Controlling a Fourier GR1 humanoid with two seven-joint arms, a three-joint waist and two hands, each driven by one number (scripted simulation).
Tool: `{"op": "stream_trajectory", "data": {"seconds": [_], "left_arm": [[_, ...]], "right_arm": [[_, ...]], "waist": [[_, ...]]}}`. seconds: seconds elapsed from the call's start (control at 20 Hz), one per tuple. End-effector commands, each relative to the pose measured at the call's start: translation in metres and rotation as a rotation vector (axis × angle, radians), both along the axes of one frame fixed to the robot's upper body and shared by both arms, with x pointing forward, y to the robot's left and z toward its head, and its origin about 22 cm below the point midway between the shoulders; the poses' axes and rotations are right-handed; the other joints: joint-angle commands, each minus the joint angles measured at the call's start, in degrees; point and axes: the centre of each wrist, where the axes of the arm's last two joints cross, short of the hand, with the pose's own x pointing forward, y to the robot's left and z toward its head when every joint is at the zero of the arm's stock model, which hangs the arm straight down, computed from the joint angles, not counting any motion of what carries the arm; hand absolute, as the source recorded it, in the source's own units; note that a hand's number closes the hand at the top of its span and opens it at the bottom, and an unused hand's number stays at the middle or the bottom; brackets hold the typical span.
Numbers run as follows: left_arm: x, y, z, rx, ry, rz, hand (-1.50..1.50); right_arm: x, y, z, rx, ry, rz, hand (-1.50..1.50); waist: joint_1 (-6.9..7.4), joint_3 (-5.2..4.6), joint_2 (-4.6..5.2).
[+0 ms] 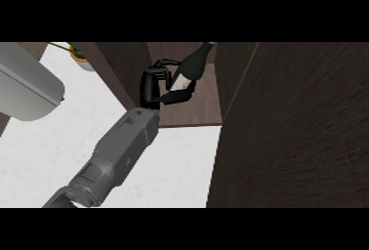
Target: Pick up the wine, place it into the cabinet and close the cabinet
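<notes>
Fingers of a black hand curl round a dark wine bottle, with the thumb closing on it from below, so the hand has the bottle in its grasp. Only one arm shows; its grey forearm rises from the lower left of the head view, and which arm it is cannot be told from this angle alone, though it sits at the view's left. The bottle tilts, its neck pointing up and to the right, and it sits inside the open cabinet, over the dark wood shelf between the cabinet's side walls. A wide dark wood cabinet door fills the right of the view, standing open. Left of the cabinet lies the white speckled counter. A large grey rounded object sits at the far left, and a small potted plant stands near the upper left, just beside the cabinet's wall.
</notes>
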Motion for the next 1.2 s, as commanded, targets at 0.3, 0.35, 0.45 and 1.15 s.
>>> {"op": "stream_trajectory", "data": {"seconds": [0.3,0.35,0.45,1.15], "left_arm": [[0.011,0.018,0.0,0.036,0.015,0.058,1.5],[0.013,0.003,0.009,0.073,-0.005,0.059,1.5],[0.022,0.01,0.02,0.118,0.004,0.118,1.5],[0.02,0.024,0.011,0.221,0.111,0.189,1.5]], "right_arm": [[-0.021,-0.001,-0.001,0.018,0.002,0.08,-1.5],[-0.019,-0.004,-0.008,0.011,0.0,0.061,-1.5],[-0.007,-0.002,-0.003,0.028,-0.011,0.065,-1.5],[-0.005,0.013,0.006,0.017,-0.029,0.084,-1.5]], "waist": [[-0.82,-0.01,0.27],[-0.27,0.04,0.09],[-1.06,0.03,0.58],[-2.0,-0.1,0.95]]}}
